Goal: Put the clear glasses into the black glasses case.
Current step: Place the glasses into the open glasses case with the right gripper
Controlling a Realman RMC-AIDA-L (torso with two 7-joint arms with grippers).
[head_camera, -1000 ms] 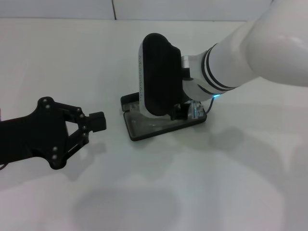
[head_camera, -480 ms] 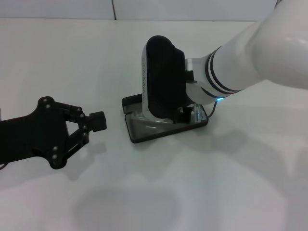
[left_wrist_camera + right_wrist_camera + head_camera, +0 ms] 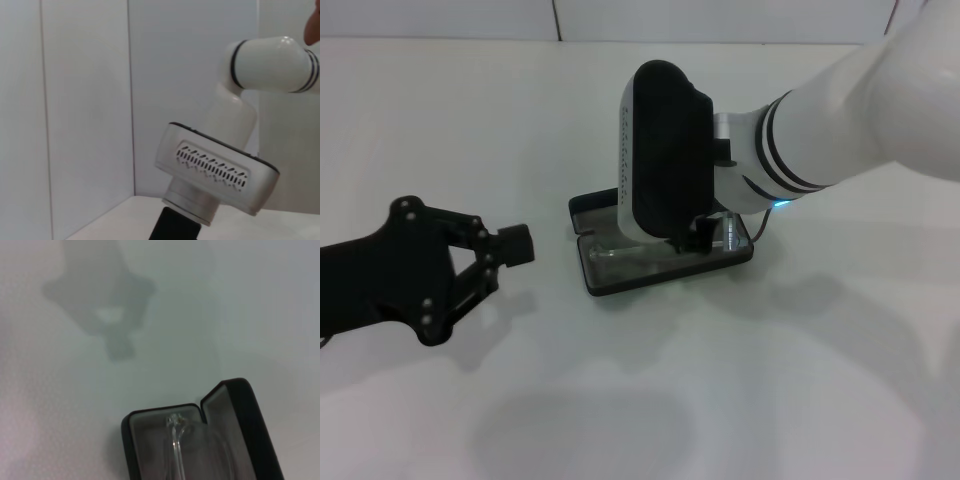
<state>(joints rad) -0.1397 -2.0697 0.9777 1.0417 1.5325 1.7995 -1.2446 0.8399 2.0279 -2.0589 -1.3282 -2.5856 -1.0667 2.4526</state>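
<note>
The desk [image 3: 440, 120] is plain white and carries just the case [image 3: 660, 262], sitting about mid-desk, a bit toward the far edge. It's open, with the glasses [image 3: 176, 442] lying in the grey-lined tray; the right wrist view shows one clear arm running along the inside, apparently within the rim.

The right arm reaches in from the right edge, and its gripper [image 3: 695, 236] is down at the case, mostly hidden behind the wrist housing, so I can't tell whether the fingers are spread or pinching anything. The left gripper [image 3: 510, 245] hovers off to the left of the case, apart from it, fingers pressed together on nothing.

My read: the glasses are basically seated, so lift the right gripper straight up without snagging a clear arm, and keep the case from sliding
</note>
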